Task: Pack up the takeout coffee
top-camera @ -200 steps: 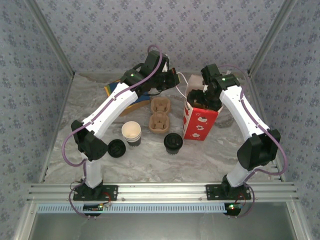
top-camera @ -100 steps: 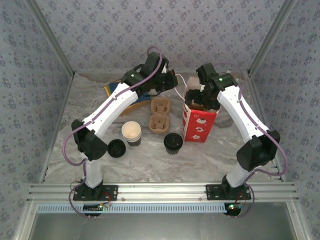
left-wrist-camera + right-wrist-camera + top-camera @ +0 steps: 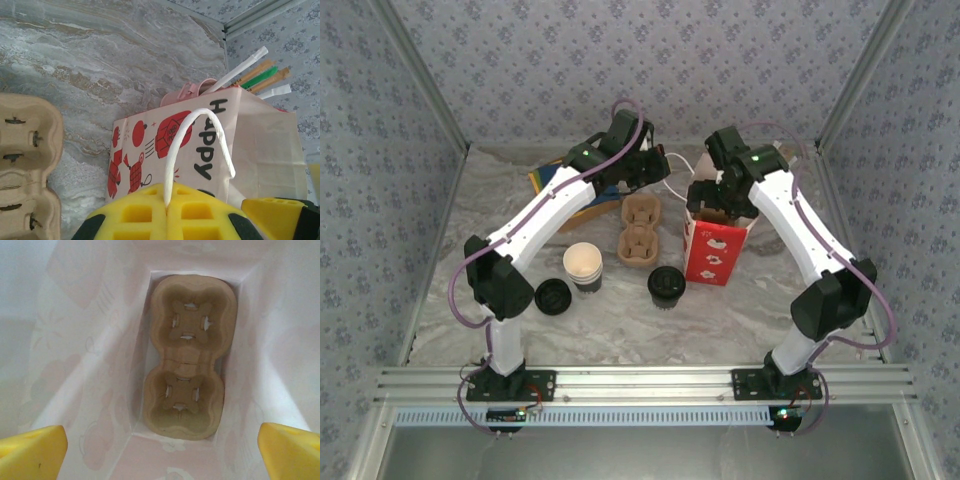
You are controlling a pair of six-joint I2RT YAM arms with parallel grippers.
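Takeout coffee (image 3: 666, 285), a black-lidded paper cup, stood on the counter (image 3: 750, 310) in the top view, well short of both jaws and near the paper bag (image 3: 717, 255). The right jaws hung spread over the bag's mouth. Left wrist: left jaws clenched on the bag's white handle (image 3: 197, 131). Right wrist: between released jaws, a cardboard carrier (image 3: 185, 360) lay on the bag's floor. Probably light, thin-walled and crushable, the cup seemed best gripped gently around the wall, below the rim.
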